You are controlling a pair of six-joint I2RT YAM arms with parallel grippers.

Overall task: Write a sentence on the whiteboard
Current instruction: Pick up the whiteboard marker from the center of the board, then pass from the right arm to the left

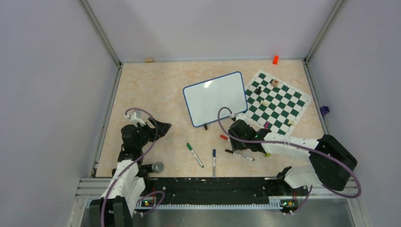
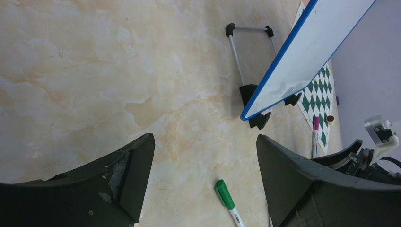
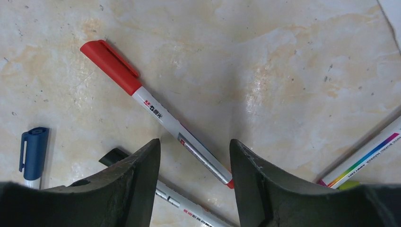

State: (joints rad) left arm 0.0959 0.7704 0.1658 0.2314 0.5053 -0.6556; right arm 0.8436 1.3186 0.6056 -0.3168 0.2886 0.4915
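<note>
Top external: the whiteboard [image 1: 215,97] stands propped on its feet just beyond my right gripper [image 1: 235,130] and well ahead and to the right of my left gripper [image 1: 163,127]. Its long axis runs left to right, rising a little toward the chess mat [image 1: 279,101]. No writing shows on its face, so I judge the step in hand is fetching a pen, the red marker [image 1: 223,137] beneath my right jaws.

Left wrist: my left gripper [image 2: 204,139] stands wide and holds nothing. The whiteboard [image 2: 307,52] leans ahead and to the right, and a green marker [image 2: 226,198] lies between my fingers on the table.

Right wrist: my right gripper [image 3: 194,142] stands partway apart, astride the red marker [image 3: 156,113], with gaps on both sides. The marker's long axis crosses my gap obliquely, with the cap ahead beyond my left finger and the tail by my right finger. Next I would need to pinch the barrel squarely, lift it and uncap it.
</note>
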